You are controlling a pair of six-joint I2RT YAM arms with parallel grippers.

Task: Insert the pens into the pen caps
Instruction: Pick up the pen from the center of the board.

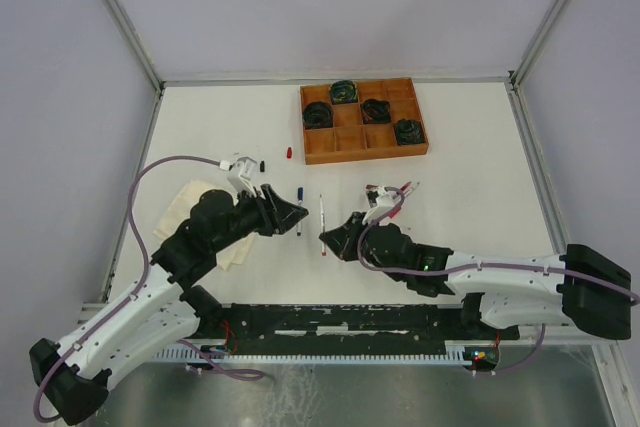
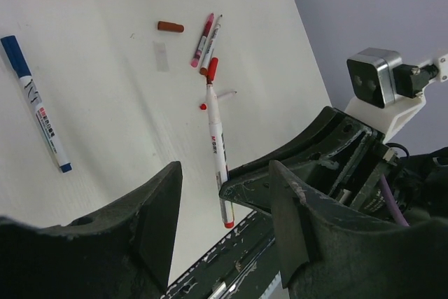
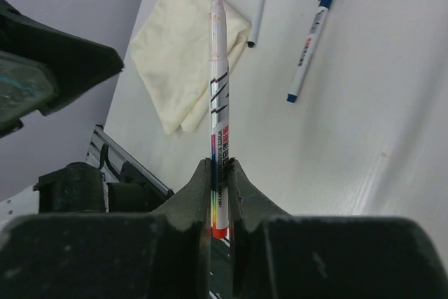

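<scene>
Fingers of right gripper [image 3: 220, 173] clamped on tail end of uncapped red-tipped marker pen [image 3: 218, 82], tip pointing toward wooden tray; left gripper [image 2: 224, 183] alongside, fingers apart, empty.

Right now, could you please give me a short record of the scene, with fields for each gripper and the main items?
left gripper: open, holding nothing
right gripper: shut on a white pen, whose reddish tip is uncapped and points away from the wrist
blue pen: lying loose, blue cap on
loose pens: small cluster, with a brown cap lying apart from it
cloth: cream, folded, by the left arm
wooden tray: far side, dark cable bundles in four compartments
</scene>
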